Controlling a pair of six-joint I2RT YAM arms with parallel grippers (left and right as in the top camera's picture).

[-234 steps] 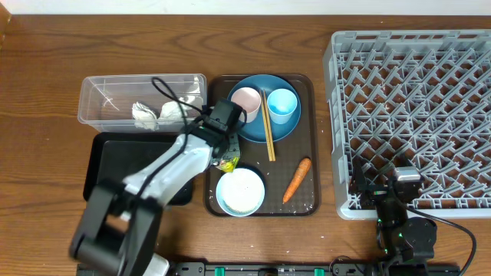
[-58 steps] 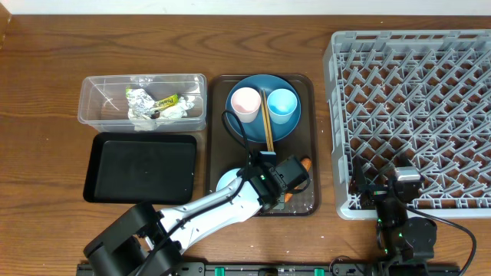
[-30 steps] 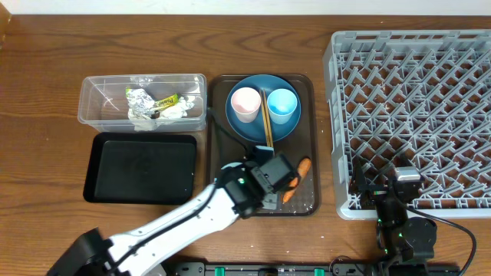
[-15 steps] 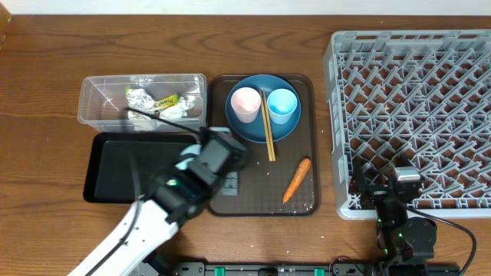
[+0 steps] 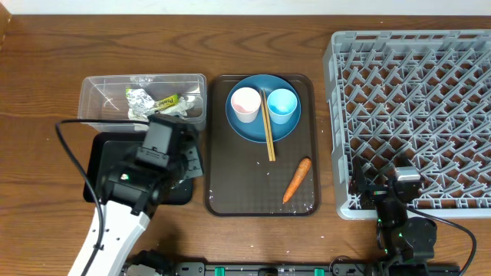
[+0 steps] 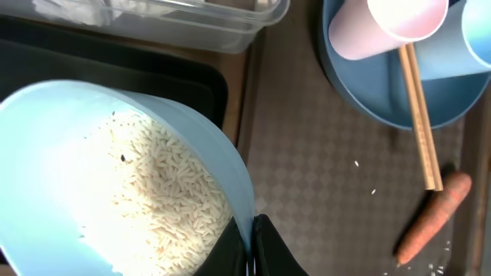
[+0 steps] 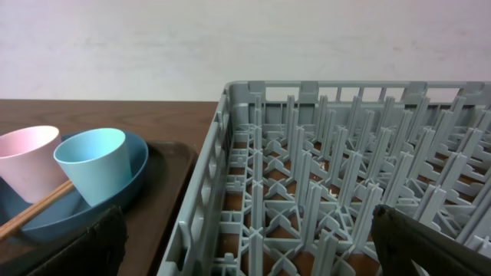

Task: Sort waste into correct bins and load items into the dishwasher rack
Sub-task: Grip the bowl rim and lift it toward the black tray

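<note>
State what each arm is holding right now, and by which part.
The left gripper holds the bowl of rice by its rim, fingers pinched over the edge. The right gripper is open and holds nothing.

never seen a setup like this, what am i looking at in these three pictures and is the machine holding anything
These are two robot arms at a wooden table, each ending in a two-finger gripper. One picture looks straight down from above; the other two come from cameras on each arm's wrist.

From above: a brown tray in the middle holds a blue plate with a pink cup, a blue cup and chopsticks, plus a carrot. To its left are a clear tub with crumpled waste and a black tub. The big grey rack is on the right.

The left gripper is shut on the rim of a bowl of rice, over the black tub. The right gripper is open and empty, by the rack.
</note>
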